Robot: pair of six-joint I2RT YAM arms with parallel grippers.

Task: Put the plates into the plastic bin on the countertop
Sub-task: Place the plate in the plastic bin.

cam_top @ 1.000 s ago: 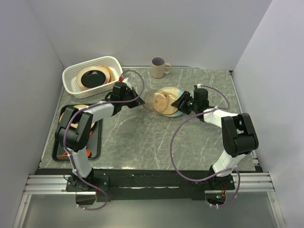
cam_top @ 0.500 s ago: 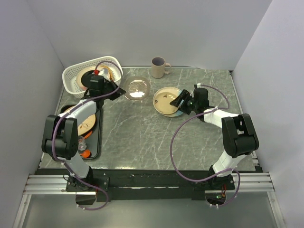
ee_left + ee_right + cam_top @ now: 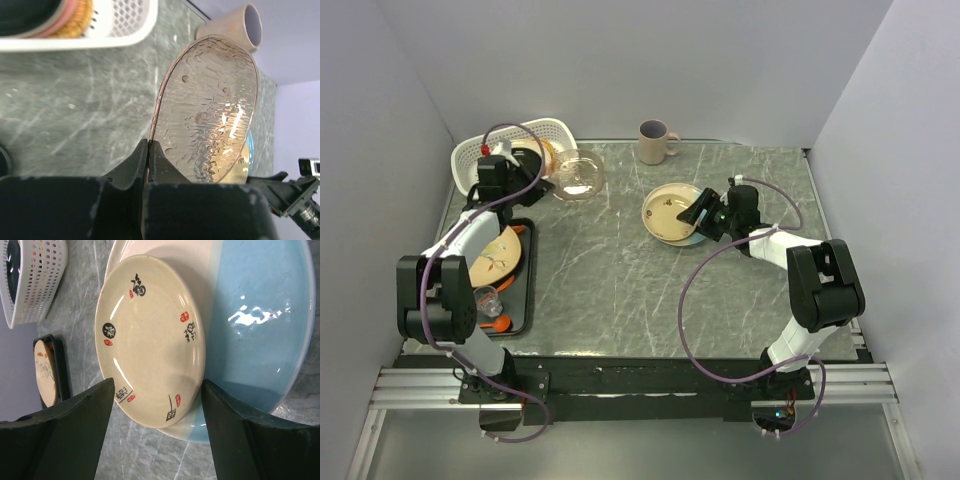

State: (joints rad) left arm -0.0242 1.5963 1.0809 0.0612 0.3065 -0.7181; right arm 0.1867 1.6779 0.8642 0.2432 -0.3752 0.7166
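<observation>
left tool [image 3: 150,146] clamped on clear plate [image 3: 210,110] (beside white bin [image 3: 127,27]), right tool [image 3: 157,407] open astride cream plate [image 3: 150,335]

Top external: fixed high behind both arm bases, facing down and forward over the whole countertop [image 3: 620,290]. Left wrist: close behind the left gripper [image 3: 149,146], sighting beyond its pinched jaws along a clear glass plate [image 3: 210,110]. Right wrist: close, facing past the right gripper [image 3: 156,385], whose spread jaws flank the cream plate [image 3: 150,330]. All three views share the plastic bin [image 3: 552,128]; both wrist views share the pale blue plate [image 3: 260,315].
</observation>
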